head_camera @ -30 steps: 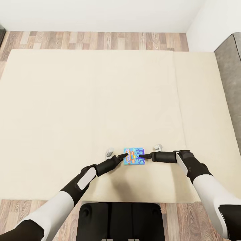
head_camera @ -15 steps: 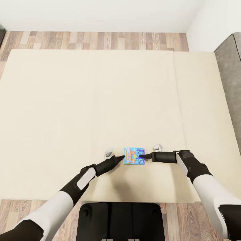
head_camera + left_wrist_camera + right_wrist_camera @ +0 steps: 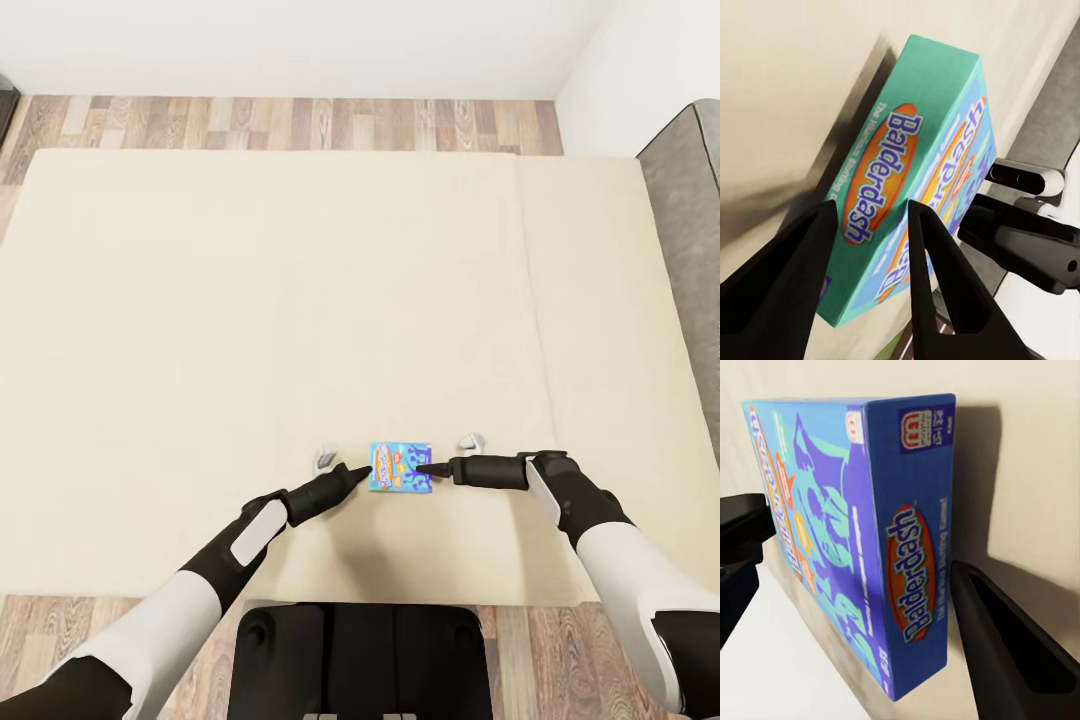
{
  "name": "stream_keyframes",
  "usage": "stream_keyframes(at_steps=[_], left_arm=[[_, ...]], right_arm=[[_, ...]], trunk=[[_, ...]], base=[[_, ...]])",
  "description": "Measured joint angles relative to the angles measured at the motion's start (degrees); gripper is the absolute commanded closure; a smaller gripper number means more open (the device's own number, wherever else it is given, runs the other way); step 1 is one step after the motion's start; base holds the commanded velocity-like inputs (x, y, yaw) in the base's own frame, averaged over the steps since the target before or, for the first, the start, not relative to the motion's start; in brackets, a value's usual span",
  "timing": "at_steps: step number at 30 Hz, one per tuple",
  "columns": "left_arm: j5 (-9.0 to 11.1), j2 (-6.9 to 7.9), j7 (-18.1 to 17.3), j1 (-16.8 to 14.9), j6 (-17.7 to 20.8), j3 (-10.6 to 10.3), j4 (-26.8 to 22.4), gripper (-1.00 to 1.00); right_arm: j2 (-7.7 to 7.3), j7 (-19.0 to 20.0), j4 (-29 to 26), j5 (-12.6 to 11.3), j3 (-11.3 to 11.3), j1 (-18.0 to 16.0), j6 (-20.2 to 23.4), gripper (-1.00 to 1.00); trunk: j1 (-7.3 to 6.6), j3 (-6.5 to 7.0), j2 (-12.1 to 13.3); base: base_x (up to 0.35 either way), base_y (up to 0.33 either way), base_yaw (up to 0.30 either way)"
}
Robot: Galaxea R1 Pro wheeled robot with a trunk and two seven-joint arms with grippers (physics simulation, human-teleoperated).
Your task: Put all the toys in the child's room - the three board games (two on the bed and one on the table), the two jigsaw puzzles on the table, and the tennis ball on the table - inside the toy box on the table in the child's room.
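Board game (image 3: 401, 467) lies on bed (image 3: 200, 300) between open left pincer (image 3: 362, 470) and open right pincer (image 3: 421, 466).

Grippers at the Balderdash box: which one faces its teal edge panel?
The left gripper: its wrist view looks onto the teal edge of the Balderdash box. The right gripper, on the opposite side, faces the dark blue edge.

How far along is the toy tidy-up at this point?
Early. Nothing looks put away yet. In hand: the blue board game lies on the bed, with the left gripper and right gripper at its opposite edges, not lifted. Left: lifting it and carrying it to the toy box.
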Motion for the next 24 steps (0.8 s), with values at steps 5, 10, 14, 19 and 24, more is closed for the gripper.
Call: stream_keyframes(at_steps=[5, 10, 14, 19, 24], left_arm=[[0.04, 0.00, -0.01, 0.00, 0.02, 0.00, 0.02, 1.00], [-0.03, 0.01, -0.02, 0.00, 0.03, -0.06, 0.00, 1.00], [-0.13, 0.00, -0.02, 0.00, -0.01, -0.09, 0.00, 1.00], [-0.18, -0.01, -0.01, 0.01, -0.02, -0.09, 0.04, 1.00], [-0.23, 0.00, -0.04, 0.01, -0.03, -0.09, 0.03, 1.00]], right_arm=[[-0.03, 0.07, -0.04, -0.04, 0.04, 0.01, 0.14, -1.00], [-0.07, 0.49, 0.16, -0.04, -0.03, 0.01, 0.00, -1.00], [-0.13, 0.79, 0.27, -0.17, 0.02, 0.01, 0.32, -1.00], [-0.12, 0.91, 0.47, -0.13, 0.03, 0.01, 0.16, -1.00], [-0.11, 0.93, 0.52, -0.04, 0.01, 0.00, 0.01, -1.00]], trunk=[[0.00, 0.00, 0.00], [0.02, 0.00, 0.00], [0.00, 0.00, 0.00], [-0.02, 0.00, 0.00], [-0.02, 0.00, 0.00]], base=[[0.000, 0.000, 0.000], [0.000, 0.000, 0.000], [0.000, 0.000, 0.000], [0.000, 0.000, 0.000], [0.000, 0.000, 0.000]])
